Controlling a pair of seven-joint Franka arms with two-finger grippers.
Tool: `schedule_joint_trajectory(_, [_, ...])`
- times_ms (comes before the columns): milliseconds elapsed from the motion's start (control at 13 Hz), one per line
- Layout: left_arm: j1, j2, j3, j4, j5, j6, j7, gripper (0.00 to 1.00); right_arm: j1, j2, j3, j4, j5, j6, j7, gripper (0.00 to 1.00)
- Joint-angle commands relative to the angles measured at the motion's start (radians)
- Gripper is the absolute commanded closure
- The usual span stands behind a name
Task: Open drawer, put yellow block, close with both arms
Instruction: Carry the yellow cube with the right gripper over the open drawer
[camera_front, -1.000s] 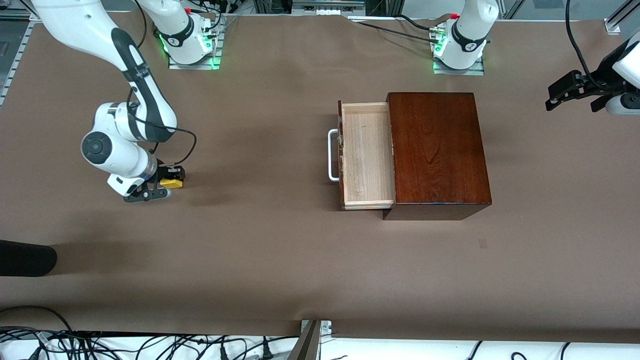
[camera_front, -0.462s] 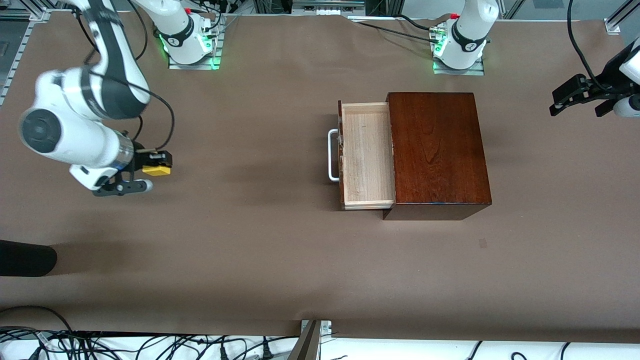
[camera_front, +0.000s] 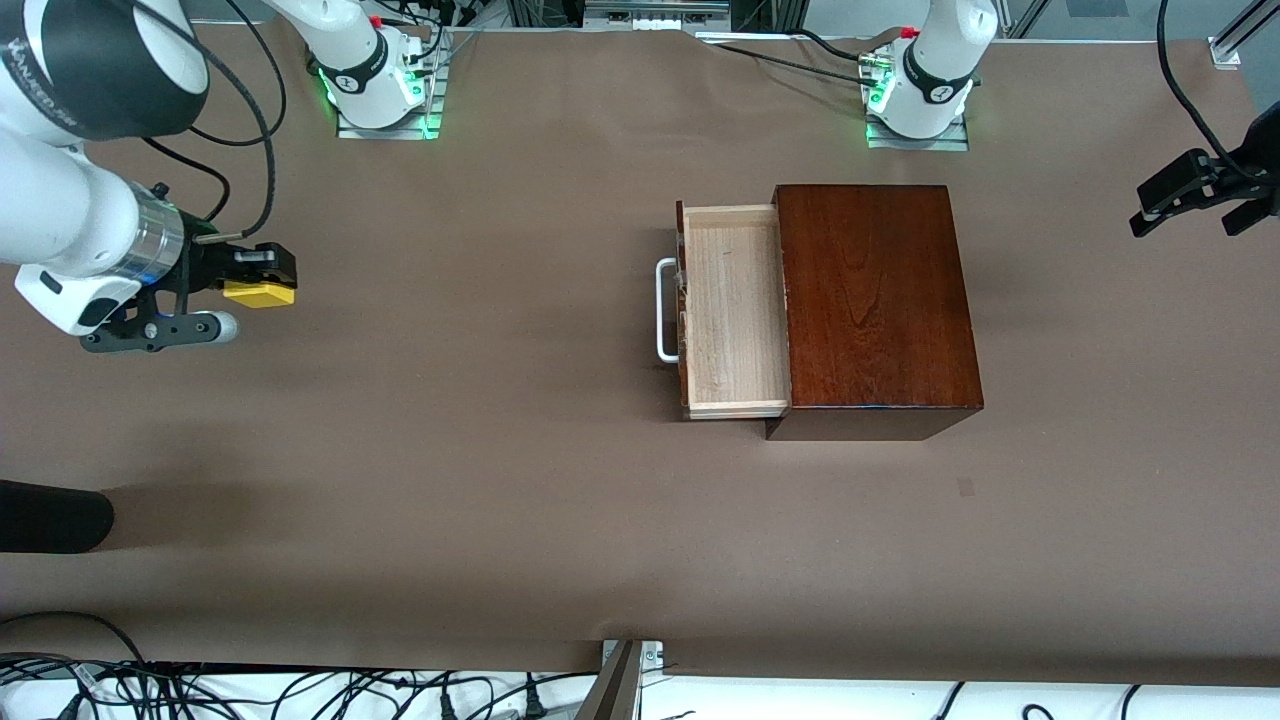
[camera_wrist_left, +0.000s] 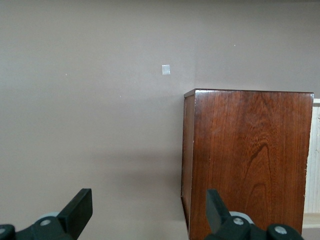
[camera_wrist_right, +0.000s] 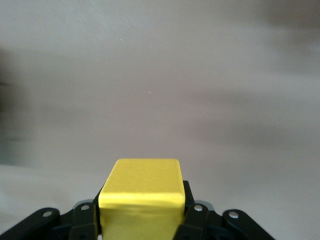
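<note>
Front view: the right gripper is hanging in the air over the bare brown table at the right arm's end, clenching the yellow block between its fingers. In the right wrist view the block is sitting squarely between the two black fingers, clear of the table below. The drawer is standing pulled out of the dark wooden box, its pale tray lying bare and its white handle facing the right arm's end. The left gripper is waiting over the table at the left arm's end, well apart from the box, its fingers spread wide and grasping nothing.
</note>
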Motion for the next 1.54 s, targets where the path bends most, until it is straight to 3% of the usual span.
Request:
schedule_joint_trajectory(0, [0.006,0.038,-0.002,0.052,-0.021,-0.005,0.017,0.00,0.088,0.125,0.006,0.181,0.011,-0.033,0.168,0.92])
schedule_joint_trajectory(231, [0.009,0.038,-0.001,0.055,-0.024,-0.005,0.017,0.00,0.133,0.237,0.074,0.322,0.040,0.007,0.494,0.92])
schedule_joint_trajectory(462, [0.008,0.040,-0.001,0.076,-0.010,-0.007,0.015,0.00,0.158,0.268,0.171,0.341,0.048,0.149,0.900,0.92])
schedule_joint_trajectory(923, [0.006,0.049,-0.005,0.078,0.003,-0.011,0.005,0.00,0.346,0.345,0.162,0.341,0.039,0.410,1.612,0.92])
schedule_joint_trajectory(1000, [0.006,0.049,-0.005,0.078,0.003,-0.011,0.005,0.00,0.373,0.356,0.162,0.341,0.018,0.451,1.741,0.92])
schedule_joint_trajectory(1231, [0.006,0.051,-0.005,0.078,0.003,-0.011,0.005,0.00,0.462,0.425,0.162,0.343,-0.159,0.545,2.120,0.92])
schedule_joint_trajectory(1462, [0.006,0.051,-0.007,0.078,0.003,-0.013,0.003,0.00,0.504,0.457,0.162,0.343,-0.167,0.559,2.251,0.91])
